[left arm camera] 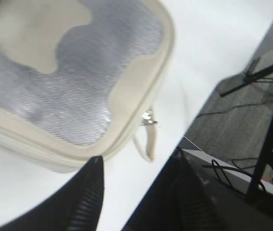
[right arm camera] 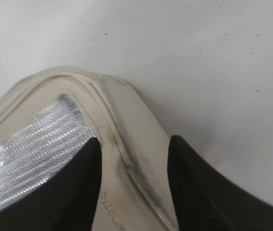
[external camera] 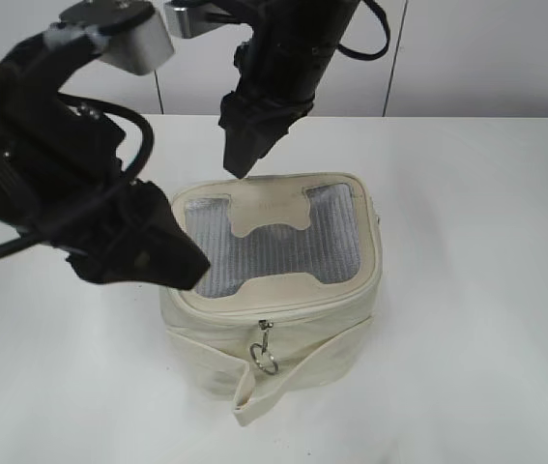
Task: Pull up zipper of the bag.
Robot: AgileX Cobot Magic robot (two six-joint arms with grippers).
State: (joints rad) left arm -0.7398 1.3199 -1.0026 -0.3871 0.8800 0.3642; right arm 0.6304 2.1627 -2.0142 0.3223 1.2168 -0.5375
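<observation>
The cream-white bag (external camera: 293,338) stands in the middle of the table, lid up, with its grey mesh window (external camera: 274,253) facing up. The zipper (external camera: 298,307) runs around the lid edge. One silver slider with a ring pull (external camera: 267,356) hangs at the front, above the loose strap (external camera: 254,398). My left gripper (external camera: 182,261) is open and empty at the bag's front-left corner. In the left wrist view (left arm camera: 138,166) it is beside the lid (left arm camera: 126,96), with the slider (left arm camera: 149,118) ahead. My right gripper (external camera: 243,162) is open over the back-left lid edge; its fingers (right arm camera: 134,144) straddle the zipper line (right arm camera: 119,139).
The bag sits on a white table (external camera: 486,290) with a pale wall behind. The left wrist view shows the table's edge (left arm camera: 201,103), with dark floor, cables and a black stand (left arm camera: 266,144) beyond it.
</observation>
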